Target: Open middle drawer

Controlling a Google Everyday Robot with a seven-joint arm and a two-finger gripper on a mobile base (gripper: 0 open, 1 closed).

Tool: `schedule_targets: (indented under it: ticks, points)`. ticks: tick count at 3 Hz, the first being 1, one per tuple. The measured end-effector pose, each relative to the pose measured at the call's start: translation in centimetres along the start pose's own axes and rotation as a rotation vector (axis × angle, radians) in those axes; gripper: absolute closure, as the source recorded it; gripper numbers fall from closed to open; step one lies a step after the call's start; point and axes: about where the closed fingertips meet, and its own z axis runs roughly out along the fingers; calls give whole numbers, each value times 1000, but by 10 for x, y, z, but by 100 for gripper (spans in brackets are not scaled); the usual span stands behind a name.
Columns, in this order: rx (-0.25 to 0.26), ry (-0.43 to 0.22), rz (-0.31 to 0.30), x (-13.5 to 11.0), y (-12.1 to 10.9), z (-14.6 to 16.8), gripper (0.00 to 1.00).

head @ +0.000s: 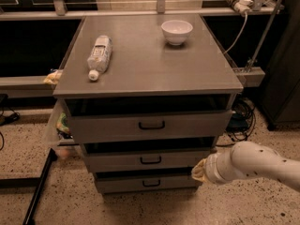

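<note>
A grey metal cabinet (150, 64) has three stacked drawers, each with a small black bar handle. The middle drawer (117, 162) lies between the taller top drawer (103, 126) and the bottom drawer (122, 183). Its handle (150, 160) is at centre. A dark gap shows above each drawer front. My white arm (255, 165) comes in from the right. My gripper (198, 171) is at its tan end, low beside the right end of the middle and bottom drawer fronts, well right of the handle.
A plastic bottle (99, 55) lies on the cabinet top at the left, and a white bowl (176, 31) stands at the back right. Cables (241, 116) hang behind the cabinet on the right. A dark pole (40, 191) leans on the speckled floor at the left.
</note>
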Motion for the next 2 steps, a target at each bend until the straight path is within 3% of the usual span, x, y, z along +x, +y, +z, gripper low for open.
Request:
schedule_targets:
  ticks: [2]
  points:
    - [8,-24,-20,16,-6,46,19]
